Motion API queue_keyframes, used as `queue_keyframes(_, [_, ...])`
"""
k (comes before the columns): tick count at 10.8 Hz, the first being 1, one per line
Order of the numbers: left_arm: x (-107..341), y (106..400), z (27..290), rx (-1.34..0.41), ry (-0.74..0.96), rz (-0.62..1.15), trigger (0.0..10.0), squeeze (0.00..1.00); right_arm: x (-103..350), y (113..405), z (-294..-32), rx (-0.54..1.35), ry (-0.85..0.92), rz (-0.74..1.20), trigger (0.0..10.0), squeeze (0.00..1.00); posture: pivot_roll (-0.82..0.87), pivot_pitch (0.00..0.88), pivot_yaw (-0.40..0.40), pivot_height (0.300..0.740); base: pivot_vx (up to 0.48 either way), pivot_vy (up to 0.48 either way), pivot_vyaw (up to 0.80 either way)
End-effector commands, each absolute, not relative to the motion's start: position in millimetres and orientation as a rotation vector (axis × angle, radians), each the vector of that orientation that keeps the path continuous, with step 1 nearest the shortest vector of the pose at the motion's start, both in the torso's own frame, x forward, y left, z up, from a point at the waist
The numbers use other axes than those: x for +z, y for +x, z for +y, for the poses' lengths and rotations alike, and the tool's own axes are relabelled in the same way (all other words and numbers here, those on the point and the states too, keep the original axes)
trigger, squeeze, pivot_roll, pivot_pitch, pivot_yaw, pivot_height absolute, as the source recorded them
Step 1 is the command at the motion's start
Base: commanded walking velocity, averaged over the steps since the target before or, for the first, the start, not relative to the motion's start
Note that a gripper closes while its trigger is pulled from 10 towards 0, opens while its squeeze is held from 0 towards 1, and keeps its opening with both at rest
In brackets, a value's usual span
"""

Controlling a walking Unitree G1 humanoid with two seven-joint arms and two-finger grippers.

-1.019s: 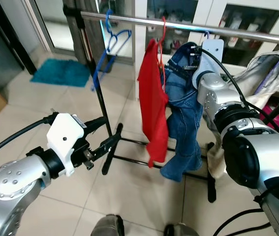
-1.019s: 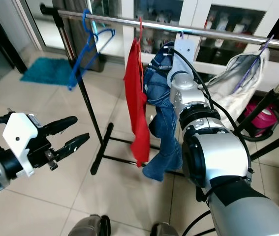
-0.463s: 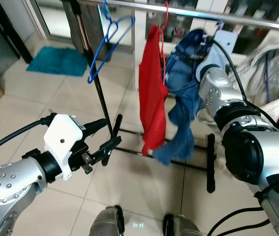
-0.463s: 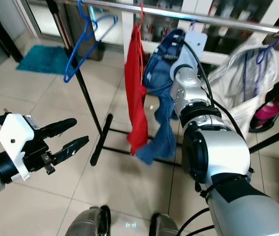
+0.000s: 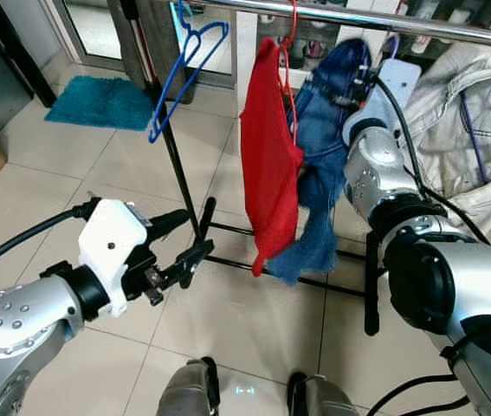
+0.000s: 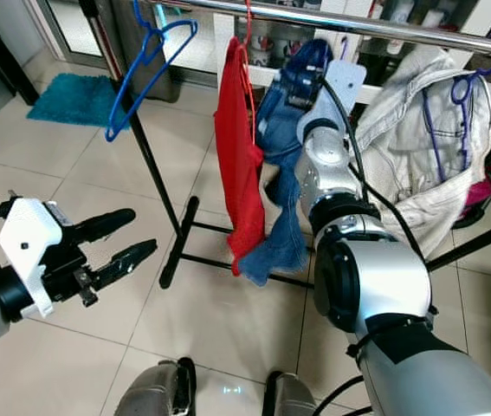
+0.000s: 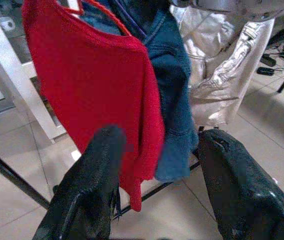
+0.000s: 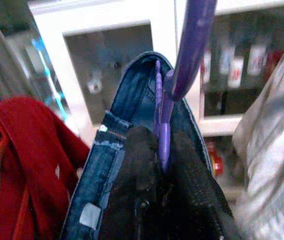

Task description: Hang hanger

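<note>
The purple hanger (image 8: 164, 107) carrying the blue jeans (image 5: 319, 186) sits pinched between the right gripper (image 8: 161, 150) fingers, its hook rising toward the metal rail (image 6: 384, 24) of the clothes rack. The jeans drape down beside a red shirt (image 5: 269, 173) on a red hanger; an empty blue hanger (image 5: 180, 65) hangs nearer the rail's left end, a pair of beige jeans (image 6: 418, 147) toward its right. The left gripper (image 5: 174, 251) hovers high above the tiled floor (image 5: 72, 182), fingers spread apart, pinching nothing. No readable writing shows anywhere.
</note>
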State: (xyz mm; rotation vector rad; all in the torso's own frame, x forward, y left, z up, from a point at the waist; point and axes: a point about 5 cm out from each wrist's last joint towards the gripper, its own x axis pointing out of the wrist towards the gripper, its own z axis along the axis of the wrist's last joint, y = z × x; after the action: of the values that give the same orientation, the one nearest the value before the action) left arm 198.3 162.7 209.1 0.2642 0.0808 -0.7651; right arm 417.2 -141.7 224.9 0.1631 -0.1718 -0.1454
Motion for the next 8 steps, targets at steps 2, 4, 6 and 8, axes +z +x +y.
queue_keyframes(2, [210.4, 196.7, 158.4, -0.774, 0.273, 0.071, 10.0, 0.0, 234.6, 413.8, -139.3, -0.131, 0.124, -0.291, 10.0, 0.0, 0.19, 0.229, 0.006, 0.74, 0.0, 0.0, 0.0])
queue_keyframes(4, [211.1, 197.4, 159.6, -0.768, 0.277, 0.068, 10.0, 0.0, 238.7, 411.4, -136.6, -0.127, 0.096, -0.352, 10.0, 0.0, 0.19, 0.226, 0.008, 0.74, 0.0, 0.0, 0.0])
queue_keyframes(6, [212.4, 199.6, 159.4, -0.767, 0.283, 0.061, 10.0, 0.0, 251.4, 412.1, -134.9, -0.129, 0.057, -0.401, 10.0, 0.0, 0.19, 0.224, 0.003, 0.74, 0.0, 0.0, 0.0])
queue_keyframes(8, [212.9, 200.5, 159.3, -0.764, 0.285, 0.057, 10.0, 0.0, 258.0, 416.2, -131.8, -0.104, 0.033, -0.365, 10.0, 0.0, 0.19, 0.221, -0.003, 0.74, 0.0, 0.0, 0.0])
